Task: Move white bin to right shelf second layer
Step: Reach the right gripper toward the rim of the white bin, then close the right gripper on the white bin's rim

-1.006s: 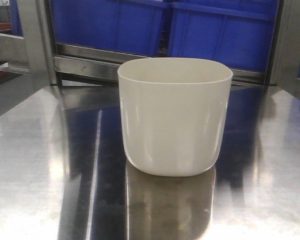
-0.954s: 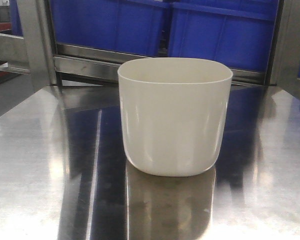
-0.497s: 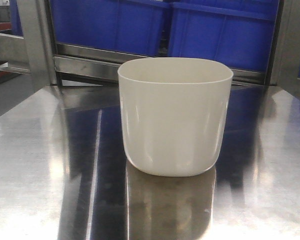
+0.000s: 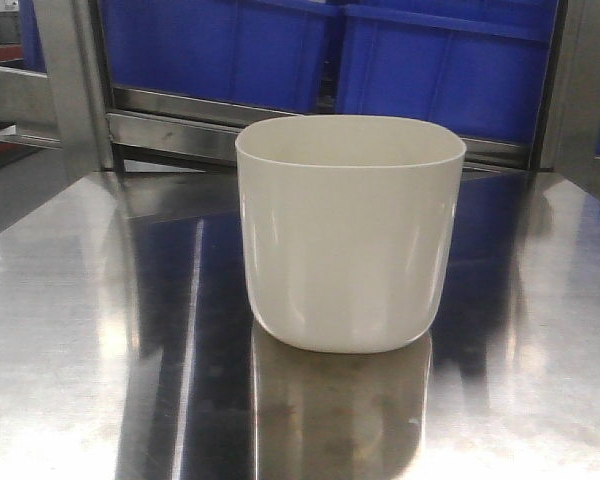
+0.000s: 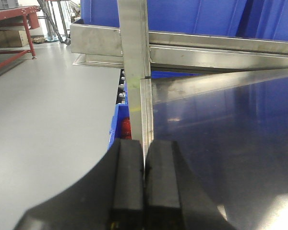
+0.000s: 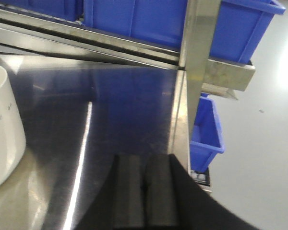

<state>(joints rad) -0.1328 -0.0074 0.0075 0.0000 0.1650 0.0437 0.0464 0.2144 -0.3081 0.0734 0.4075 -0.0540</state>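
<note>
The white bin (image 4: pixel 348 232) stands upright in the middle of a mirror-like steel tabletop (image 4: pixel 80 330); its wall also shows at the left edge of the right wrist view, white bin (image 6: pixel 2 129). My left gripper (image 5: pixel 144 160) is shut with nothing in it, over the table's left edge by an upright post (image 5: pixel 133 62). My right gripper (image 6: pixel 145 167) is shut and empty too, above the tabletop to the right of the bin, apart from it. The right shelf second layer cannot be made out in these views.
Blue crates (image 4: pixel 440 70) sit on a steel rack tier behind the table. A steel post (image 6: pixel 199 67) stands at the table's right edge, with a blue crate (image 6: pixel 206 134) lower down beside it. Grey floor (image 5: pixel 43 115) lies off the table's left side.
</note>
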